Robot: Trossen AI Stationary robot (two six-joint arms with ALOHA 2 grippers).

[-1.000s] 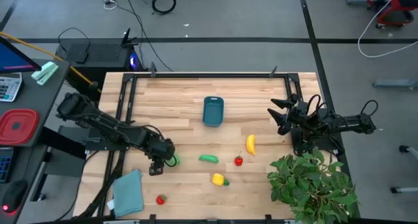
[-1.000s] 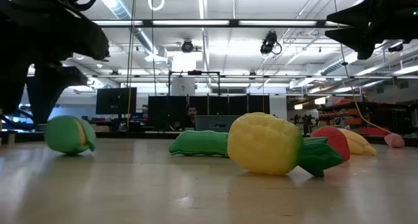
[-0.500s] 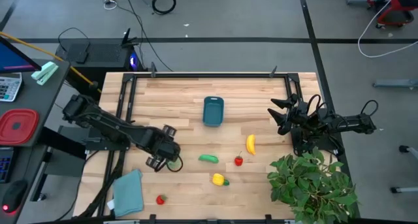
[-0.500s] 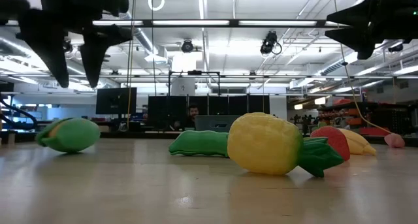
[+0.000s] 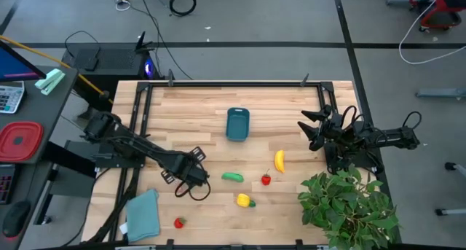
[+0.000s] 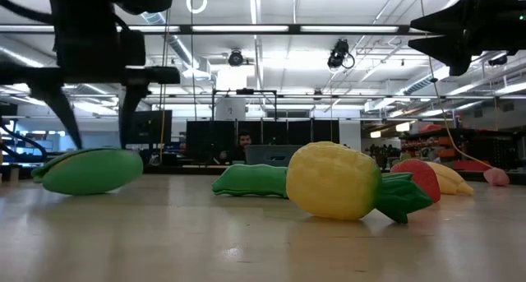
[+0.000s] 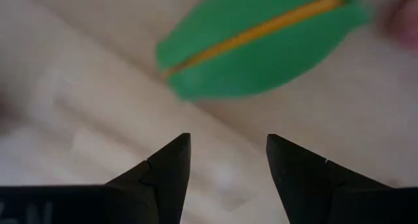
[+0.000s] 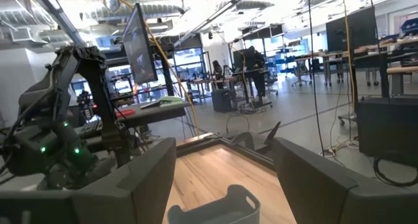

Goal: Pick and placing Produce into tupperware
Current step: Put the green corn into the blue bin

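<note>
The green leafy piece (image 7: pixel 258 44) lies flat on the table (image 5: pixel 291 100), its long axis marked by an orange midline and running roughly along the line between the left gripper's (image 7: pixel 227 165) spread, empty fingers; it sits just ahead of the fingertips, not touching. From above, this gripper (image 5: pixel 191 178) hangs at about 7 o'clock from the teal tupperware (image 5: pixel 237 124). Counted on the table: one cucumber (image 5: pixel 233 177), one banana (image 5: pixel 279 160), one yellow-and-green piece (image 5: pixel 245 200), two strawberries (image 5: pixel 266 179) (image 5: pixel 178 222). The right gripper (image 5: pixel 313 127) waits at 3 o'clock of the tub, fingers wide.
</note>
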